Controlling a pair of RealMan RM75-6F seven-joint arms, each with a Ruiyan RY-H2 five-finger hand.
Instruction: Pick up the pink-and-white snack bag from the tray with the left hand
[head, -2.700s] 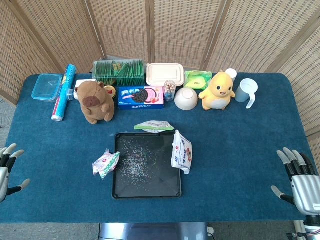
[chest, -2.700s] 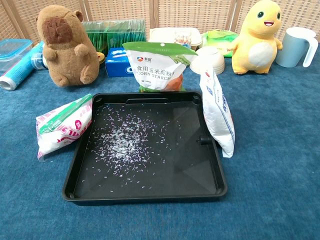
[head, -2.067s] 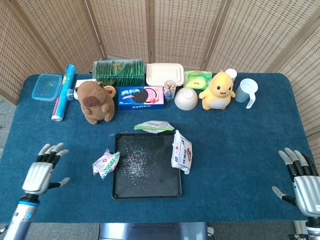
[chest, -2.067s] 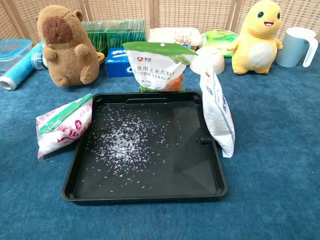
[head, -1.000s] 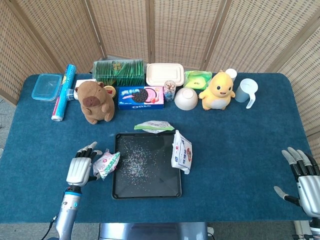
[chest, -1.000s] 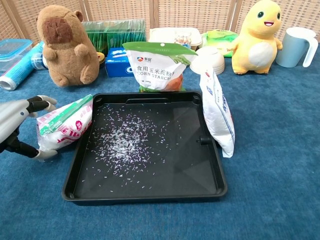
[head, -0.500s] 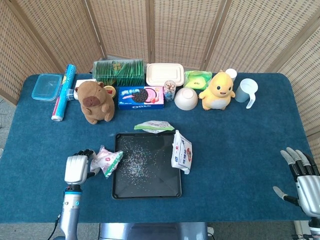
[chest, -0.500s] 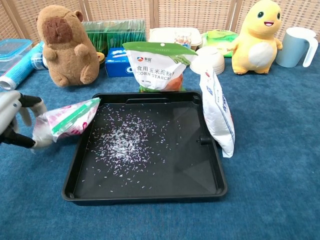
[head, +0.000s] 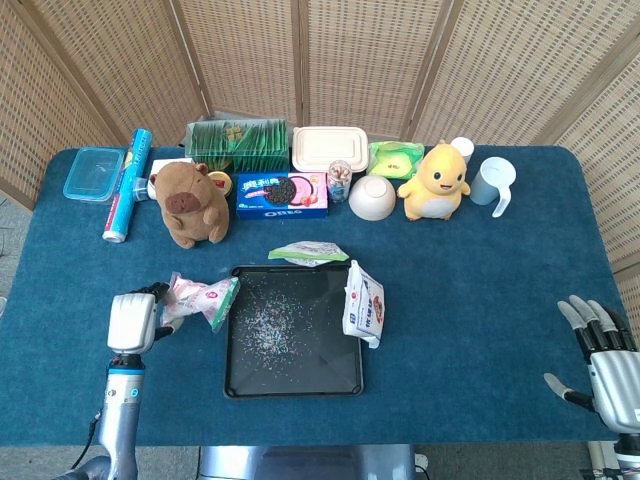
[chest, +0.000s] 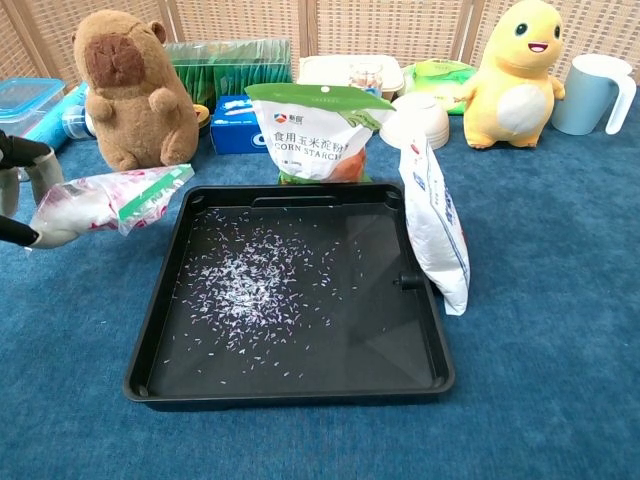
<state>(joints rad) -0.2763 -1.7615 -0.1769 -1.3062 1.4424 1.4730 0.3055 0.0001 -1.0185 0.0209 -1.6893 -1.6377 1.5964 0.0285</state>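
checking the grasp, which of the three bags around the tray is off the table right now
The pink-and-white snack bag, held up by the left robot hand left of the tray. The corn starch bag and the white bag rest against the tray's edges.

On the white-and-green plastic bag (chest: 318, 130) standing upright behind the black tray, "CORN STARCH" is printed in dark capitals, with a line of Chinese characters, 食用玉米淀粉, above it; a small logo near the top edge is too small to be made out. On the blue-and-pink cardboard biscuit box (head: 281, 194) at the back of the table, "OREO" can be read in white in the head view, with Chinese characters above it that cannot be deciphered. Print is seen on the white-and-blue bag (chest: 436, 222) leaning on the tray's right rim, but it cannot be read.
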